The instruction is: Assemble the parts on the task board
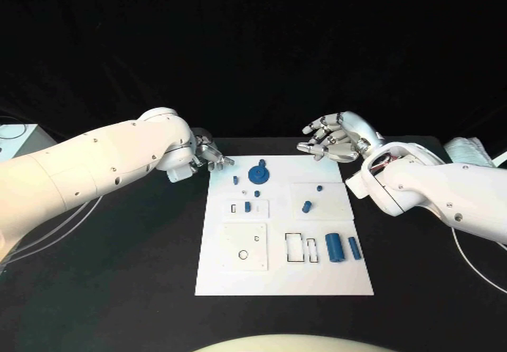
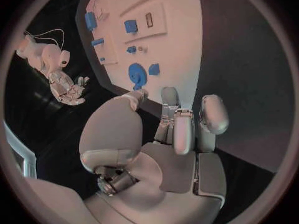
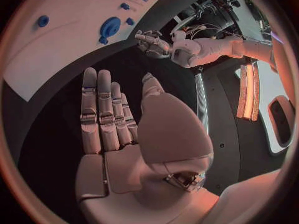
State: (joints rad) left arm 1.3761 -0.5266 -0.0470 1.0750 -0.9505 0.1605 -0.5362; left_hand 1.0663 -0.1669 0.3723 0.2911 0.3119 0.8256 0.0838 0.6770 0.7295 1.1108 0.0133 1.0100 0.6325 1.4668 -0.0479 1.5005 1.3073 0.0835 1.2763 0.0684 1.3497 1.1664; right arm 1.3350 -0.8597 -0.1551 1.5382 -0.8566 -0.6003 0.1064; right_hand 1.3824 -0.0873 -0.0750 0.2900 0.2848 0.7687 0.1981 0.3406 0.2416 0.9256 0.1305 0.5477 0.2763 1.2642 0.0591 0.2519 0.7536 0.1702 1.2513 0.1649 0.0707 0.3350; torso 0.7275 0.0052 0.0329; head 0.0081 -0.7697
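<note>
While both hands hover off the task board (image 1: 285,282) far corners, we note left hand (image 1: 203,157) fingers curled empty, right hand (image 1: 332,137) fingers spread; blue parts (image 1: 260,174) lie on the board.

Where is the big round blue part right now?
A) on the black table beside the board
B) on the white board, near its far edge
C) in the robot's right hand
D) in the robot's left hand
B: the round blue part lies on the task board near its far edge, and the left hand and right hand both hold nothing.
</note>
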